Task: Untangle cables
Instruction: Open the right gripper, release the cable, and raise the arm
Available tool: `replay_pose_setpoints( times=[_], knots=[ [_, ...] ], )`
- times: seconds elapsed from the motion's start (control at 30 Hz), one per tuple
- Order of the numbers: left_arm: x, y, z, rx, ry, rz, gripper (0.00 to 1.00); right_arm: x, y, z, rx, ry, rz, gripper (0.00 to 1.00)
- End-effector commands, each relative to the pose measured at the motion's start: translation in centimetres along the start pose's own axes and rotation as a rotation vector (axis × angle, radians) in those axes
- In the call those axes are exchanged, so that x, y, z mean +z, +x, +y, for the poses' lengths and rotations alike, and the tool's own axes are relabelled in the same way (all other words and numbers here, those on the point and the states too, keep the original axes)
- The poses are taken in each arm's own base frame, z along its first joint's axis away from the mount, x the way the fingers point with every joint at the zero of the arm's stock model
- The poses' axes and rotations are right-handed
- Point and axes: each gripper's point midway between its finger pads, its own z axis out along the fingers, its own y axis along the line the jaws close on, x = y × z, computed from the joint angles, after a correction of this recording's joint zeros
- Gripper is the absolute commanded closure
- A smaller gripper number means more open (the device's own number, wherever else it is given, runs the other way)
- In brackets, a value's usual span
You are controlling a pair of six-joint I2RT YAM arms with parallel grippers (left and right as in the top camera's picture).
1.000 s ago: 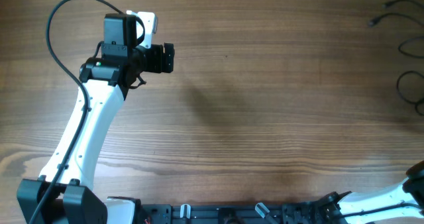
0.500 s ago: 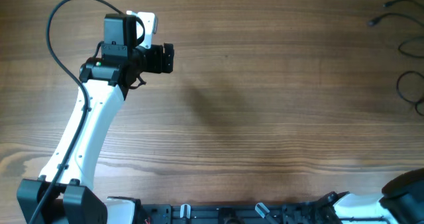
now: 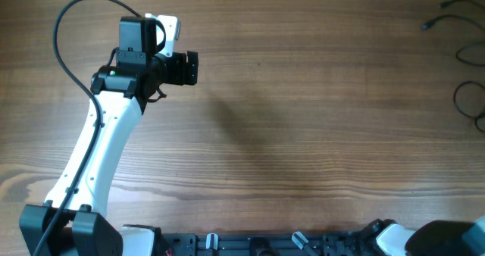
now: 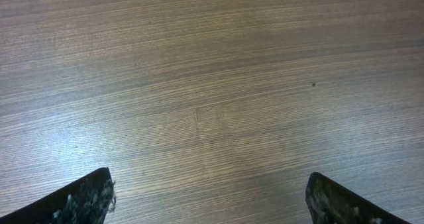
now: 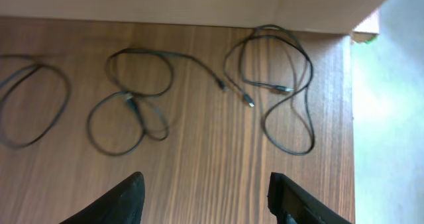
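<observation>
At the far right edge of the surface point(image 3: 303, 127), the cables point(image 3: 429, 23) lie as thin black loops, partly cut off by the overhead view's border. The left end effector point(image 3: 195, 67) hovers over the far left part of the surface, well apart from them. Its wrist view shows the left end effector point(image 4: 211, 187) released, with only bare wood between the fingers. The right arm point(image 3: 455, 237) enters at the near right corner, on the same side as the cables. In the right wrist view, the right end effector point(image 5: 205, 184) is released and grasps nothing. The cables point(image 5: 129, 99) lie ahead of its fingertips and do not touch them. The group spreads crosswise to the pointing direction of this end effector, in three loop clusters side by side along a pale board point(image 5: 165, 2) at the far edge. The middle cluster shows crossed strands; the right cluster lies near the corner of the surface. Judgement: the right arm is the nearer one, and the coming move calls for a forward reach toward the middle cluster.
</observation>
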Motion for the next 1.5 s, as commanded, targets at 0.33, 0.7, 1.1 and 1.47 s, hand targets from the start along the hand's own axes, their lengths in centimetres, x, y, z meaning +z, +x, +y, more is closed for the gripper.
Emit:
replay_pose_setpoints(
  times=[0.33,0.7,1.1,1.47],
  knots=[
    [0.1,-0.5,0.4,-0.021,-0.012,-0.017,0.02,-3.6,4.6,5.1,-0.226,-0.143,0.053,0.37],
    [-1.2,-1.4,0.2,-0.070,-0.010,-0.057,0.06,-10.9,8.7,13.3,-0.553,-0.420,-0.012,0.37],
    [-9.1,-5.0,1.7,-0.096,-0.129,-0.290,0.06,-18.8,13.8,19.3,-0.719,-0.699,-0.087,0.36],
    [-11.3,-5.4,1.9,-0.150,-0.141,-0.345,0.08,-23.9,19.2,22.4,-0.931,-0.892,-0.150,0.22]
  ],
)
